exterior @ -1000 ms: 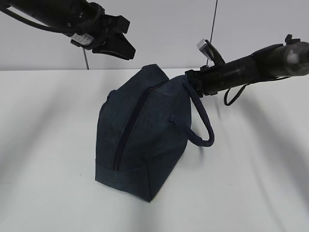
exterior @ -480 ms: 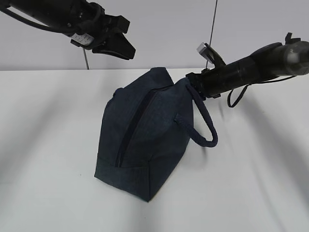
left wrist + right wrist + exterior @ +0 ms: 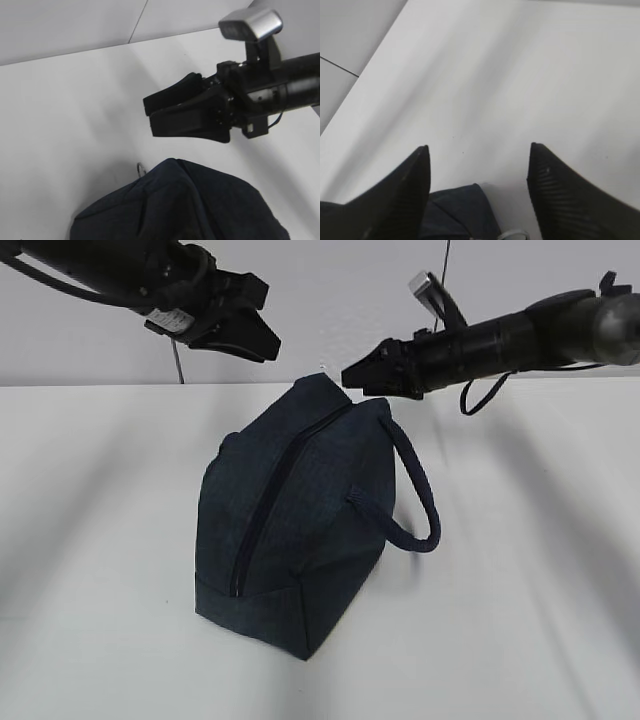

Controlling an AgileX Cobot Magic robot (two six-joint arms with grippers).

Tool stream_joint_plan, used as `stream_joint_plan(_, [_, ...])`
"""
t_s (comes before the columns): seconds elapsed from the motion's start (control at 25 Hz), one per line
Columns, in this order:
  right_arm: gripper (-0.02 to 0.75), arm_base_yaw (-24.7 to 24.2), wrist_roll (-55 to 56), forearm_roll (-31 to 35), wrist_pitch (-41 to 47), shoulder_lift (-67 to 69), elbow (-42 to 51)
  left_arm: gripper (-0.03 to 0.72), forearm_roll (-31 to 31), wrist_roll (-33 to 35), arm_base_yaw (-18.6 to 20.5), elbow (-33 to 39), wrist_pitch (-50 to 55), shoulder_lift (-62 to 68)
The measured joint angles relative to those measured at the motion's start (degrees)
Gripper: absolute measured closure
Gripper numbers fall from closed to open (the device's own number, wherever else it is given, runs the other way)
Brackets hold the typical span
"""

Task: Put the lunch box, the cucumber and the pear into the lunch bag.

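The dark navy lunch bag (image 3: 290, 510) stands on the white table with its long zipper (image 3: 270, 495) shut and its loop handle (image 3: 420, 495) hanging off the right side. My right gripper (image 3: 350, 375) is open and empty just above the bag's far top end. In the right wrist view its jaws (image 3: 477, 150) are spread over the bag's corner (image 3: 460, 210) and the metal ring pull (image 3: 512, 234). My left gripper (image 3: 270, 322) hangs nearly shut and empty above and left of the bag. The lunch box, cucumber and pear are out of view.
The left wrist view shows the bag's top (image 3: 190, 205), the ring pull (image 3: 139, 170) and my right gripper (image 3: 150, 112) above it. A thin pole (image 3: 440, 290) stands behind the table near the wall.
My right gripper has left the handle's upper end, risen and moved left over the bag's top. The bag has tipped and shifted slightly, then settled. The left arm has not moved.
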Motion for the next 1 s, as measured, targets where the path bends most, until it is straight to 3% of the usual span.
stream_joint_plan(0.16, [0.22,-0.1,3.6,-5.4,0.7,-0.8,-4.7,0.496,4.3,0.0,0.0,0.0,-1.0,0.0])
stream_joint_plan(0.4, [0.221,-0.1,15.4,-25.3,3.7,-6.3,-11.1,0.384,8.4,0.0,0.0,0.0,-1.4,0.0])
stream_joint_plan(0.6, [0.221,-0.1,25.2,-37.3,8.9,-12.4,-12.9,0.369,13.5,0.0,0.0,0.0,-0.9,0.0])
stream_joint_plan(0.84, [0.222,1.3,29.4,-41.7,13.0,-18.9,-13.2,0.368,14.3,-1.5,0.0,0.0,4.1,-0.6])
stream_joint_plan(1.0, [0.222,3.9,35.0,-48.6,13.5,-22.4,-13.2,0.368,17.5,-5.7,0.0,0.0,8.2,-2.2])
